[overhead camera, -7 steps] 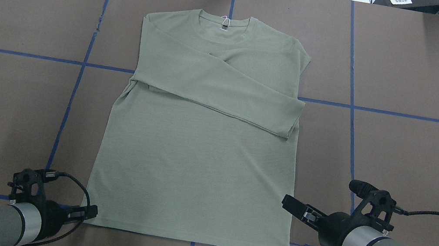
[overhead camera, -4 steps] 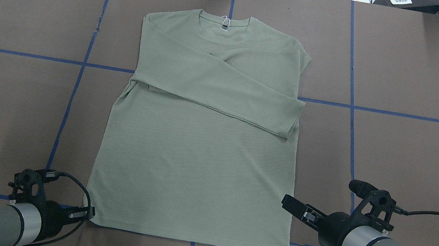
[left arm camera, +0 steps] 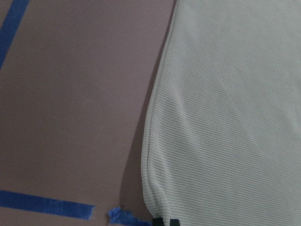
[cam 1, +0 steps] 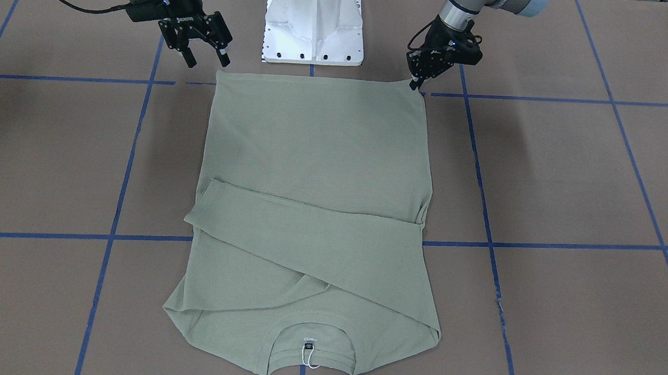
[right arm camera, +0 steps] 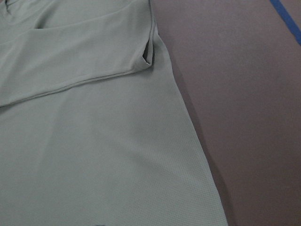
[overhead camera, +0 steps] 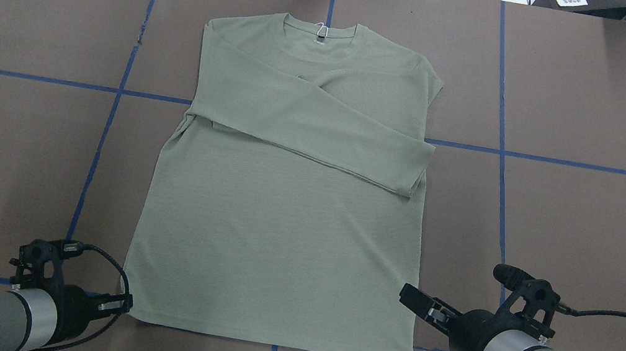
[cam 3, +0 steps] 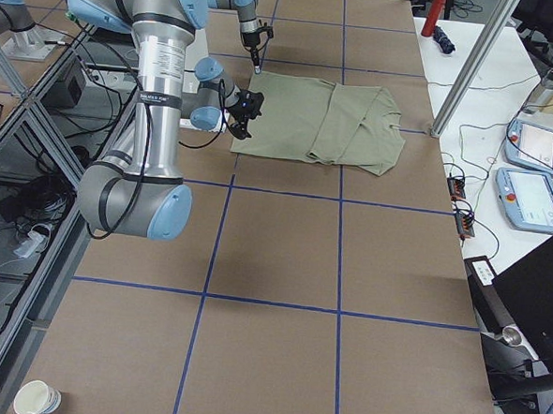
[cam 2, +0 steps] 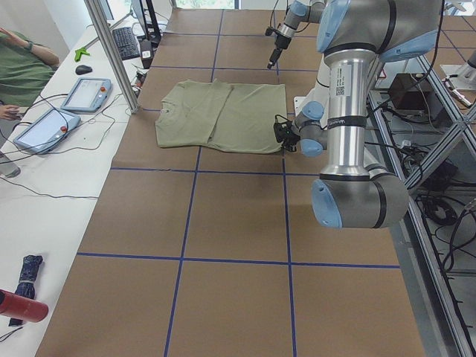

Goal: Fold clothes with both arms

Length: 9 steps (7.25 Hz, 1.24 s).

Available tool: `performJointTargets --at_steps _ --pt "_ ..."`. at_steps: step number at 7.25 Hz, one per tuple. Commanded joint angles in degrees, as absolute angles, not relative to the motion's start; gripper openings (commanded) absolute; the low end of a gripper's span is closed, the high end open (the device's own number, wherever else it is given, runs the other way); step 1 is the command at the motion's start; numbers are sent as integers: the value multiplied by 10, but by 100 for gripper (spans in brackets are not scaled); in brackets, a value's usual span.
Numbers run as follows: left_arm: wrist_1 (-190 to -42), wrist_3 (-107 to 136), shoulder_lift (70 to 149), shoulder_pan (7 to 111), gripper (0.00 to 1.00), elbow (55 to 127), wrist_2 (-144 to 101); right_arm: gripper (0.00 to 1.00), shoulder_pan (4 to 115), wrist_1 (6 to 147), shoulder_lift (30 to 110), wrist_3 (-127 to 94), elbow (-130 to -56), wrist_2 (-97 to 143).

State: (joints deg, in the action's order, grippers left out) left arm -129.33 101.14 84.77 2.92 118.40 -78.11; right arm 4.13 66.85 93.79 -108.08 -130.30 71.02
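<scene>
Brown table (cam 1: pixel 569 177) bears the shirt (cam 1: pixel 318 152); facing view, unlike overhead, shows left pincer (cam 1: pixel 415 84) clamping its hem, right pincer (cam 1: pixel 208 64) spread.

Bright, even overhead light; left wrist view soft, pale sage-green knit shirt (left arm camera: pixel 225 113) washed whitish, shadow at seven o'clock.

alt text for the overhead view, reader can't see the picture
A pale green long-sleeved shirt lies flat on a brown table with blue tape lines, both sleeves folded across its chest. The left gripper is closed on the near left hem corner; the right gripper is open beside the near right corner.
</scene>
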Motion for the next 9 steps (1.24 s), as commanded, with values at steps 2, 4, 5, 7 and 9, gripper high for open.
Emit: performJointTargets --at_steps 2,4,5,7,9 --pt "-1292 1008 856 36 0 1208 -787 78 -31 808 886 -1222 -1300 668" --pt "-1292 1008 857 36 0 1228 -787 78 -46 817 883 -1232 -1268 650" --pt "-1293 1008 857 36 0 1228 -787 78 -47 817 874 -1231 -1252 650" --pt "-1295 1008 857 36 0 1229 -787 79 -47 814 871 -1228 -1225 649" --pt "-1295 1009 856 36 0 1231 -787 78 -50 814 871 -1228 -1220 649"
